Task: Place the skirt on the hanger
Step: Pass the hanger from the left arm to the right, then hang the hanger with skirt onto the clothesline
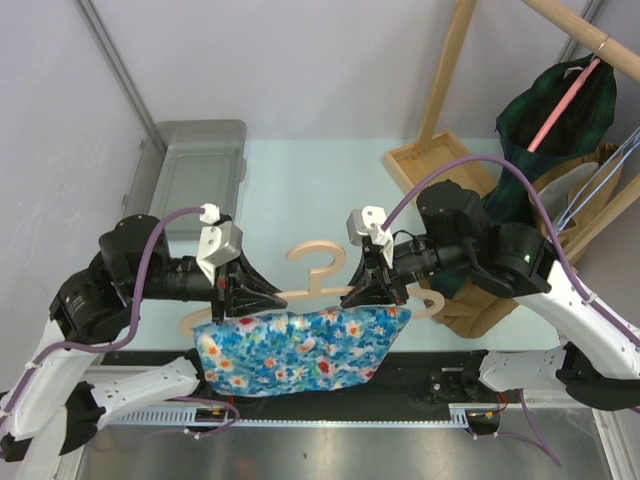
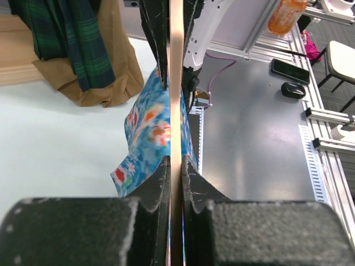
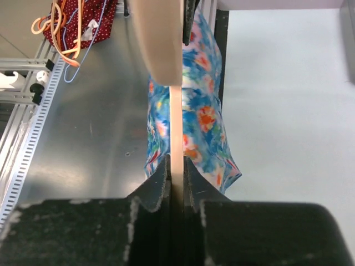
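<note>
A blue floral skirt [image 1: 300, 350] hangs draped over a pale wooden hanger [image 1: 320, 268], held up between both arms above the table's near edge. My left gripper [image 1: 232, 300] is shut on the hanger's left arm. My right gripper [image 1: 375, 292] is shut on its right arm. In the left wrist view the hanger bar [image 2: 176, 100] runs edge-on between the fingertips [image 2: 161, 177], with the skirt [image 2: 147, 138] on both sides. In the right wrist view the hanger bar [image 3: 175, 127] is clamped the same way, with the skirt [image 3: 199, 127] below it.
A grey lidded bin [image 1: 195, 165] stands at the back left. A wooden rack [image 1: 440, 160] with a dark green plaid garment [image 1: 555, 110] and a tan cloth [image 1: 480, 305] stands at the right. The black front rail [image 1: 430, 370] runs under the skirt.
</note>
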You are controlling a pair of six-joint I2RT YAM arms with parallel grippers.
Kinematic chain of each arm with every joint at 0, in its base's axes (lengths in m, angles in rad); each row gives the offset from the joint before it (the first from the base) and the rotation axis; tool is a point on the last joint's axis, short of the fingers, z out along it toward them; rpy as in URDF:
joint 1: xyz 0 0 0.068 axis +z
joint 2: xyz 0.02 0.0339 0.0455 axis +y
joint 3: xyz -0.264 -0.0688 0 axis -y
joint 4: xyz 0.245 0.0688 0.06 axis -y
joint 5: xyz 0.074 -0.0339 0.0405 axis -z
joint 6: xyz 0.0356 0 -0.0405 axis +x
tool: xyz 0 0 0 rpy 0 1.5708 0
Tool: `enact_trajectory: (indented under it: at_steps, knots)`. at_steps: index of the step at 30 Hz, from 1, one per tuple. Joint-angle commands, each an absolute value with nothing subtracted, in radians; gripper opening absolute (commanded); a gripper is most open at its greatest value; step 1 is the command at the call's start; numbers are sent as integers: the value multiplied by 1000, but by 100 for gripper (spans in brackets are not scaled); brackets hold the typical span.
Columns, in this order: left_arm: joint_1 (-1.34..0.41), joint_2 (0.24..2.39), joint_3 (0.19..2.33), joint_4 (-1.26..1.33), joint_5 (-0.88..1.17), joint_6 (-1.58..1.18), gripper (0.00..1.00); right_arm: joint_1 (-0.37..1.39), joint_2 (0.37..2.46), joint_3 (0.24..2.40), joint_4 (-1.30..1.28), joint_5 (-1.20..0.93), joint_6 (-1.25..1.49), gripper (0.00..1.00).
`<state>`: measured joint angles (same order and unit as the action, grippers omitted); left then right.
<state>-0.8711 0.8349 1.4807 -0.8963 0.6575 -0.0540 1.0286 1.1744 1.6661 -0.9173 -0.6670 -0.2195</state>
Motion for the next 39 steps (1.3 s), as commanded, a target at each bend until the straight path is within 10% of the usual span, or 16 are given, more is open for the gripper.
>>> enact_trajectory:
  at_steps: [1, 2, 3, 6, 17, 39]
  knots:
    - [-874, 812, 1511, -853, 603, -75, 0, 1023, 1172, 1683, -876, -638, -204, 0]
    - [-874, 807, 1511, -848, 579, -75, 6, 1023, 1169, 1683, -874, -621, -198, 0]
    - [-874, 802, 1514, -838, 539, -81, 58, 1023, 1167, 1678, -871, -571, -177, 0]
    - [-874, 769, 1511, -798, 204, -112, 99, 1019, 1151, 1658, -812, -426, -109, 0]
    - [-874, 680, 1477, -700, -267, -187, 100, 960, 1144, 1629, -647, 351, 107, 0]
    - [-874, 703, 1401, -634, -201, -224, 100, 647, 1531, 1979, -537, 1176, 221, 0]
